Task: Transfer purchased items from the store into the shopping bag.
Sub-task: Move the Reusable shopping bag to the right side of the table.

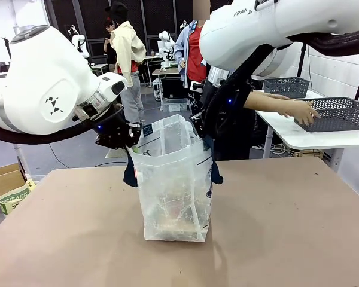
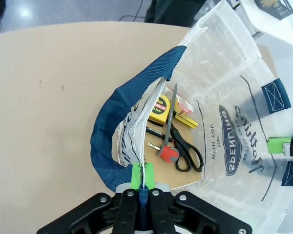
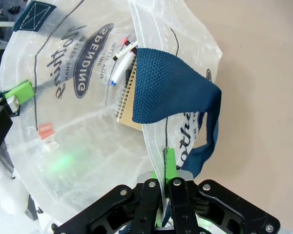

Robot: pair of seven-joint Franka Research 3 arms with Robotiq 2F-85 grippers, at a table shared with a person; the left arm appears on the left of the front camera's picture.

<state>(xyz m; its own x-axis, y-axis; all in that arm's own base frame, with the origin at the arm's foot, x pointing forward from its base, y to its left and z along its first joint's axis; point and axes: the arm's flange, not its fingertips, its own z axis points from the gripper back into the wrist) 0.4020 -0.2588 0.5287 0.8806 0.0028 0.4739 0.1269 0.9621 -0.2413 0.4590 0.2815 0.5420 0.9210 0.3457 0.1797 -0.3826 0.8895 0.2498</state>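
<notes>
Nearest you in the front view is the bare brown tabletop [image 1: 275, 239], and mid-frame on it stands the translucent whitish plastic shopping bag [image 1: 175, 179] with navy strap handles. Your left gripper [image 2: 143, 174] pinches the bag's rim on the frame's left side and your right gripper [image 3: 167, 163] pinches it on the right, both clamped shut on the plastic. I judge they hold the mouth spread so goods can drop straight in. At the right of the frame the person's hand [image 1: 304, 111] rests on a dark grey mesh basket [image 1: 341, 113], probably fetching the next item. Your wrist views show what the front view blurs: the left one has a yellow tape measure [image 2: 159, 108] and black-handled scissors [image 2: 183, 144] on the bag floor, the right one a spiral-bound tan notebook [image 3: 127, 100] and white pens [image 3: 121, 63]
</notes>
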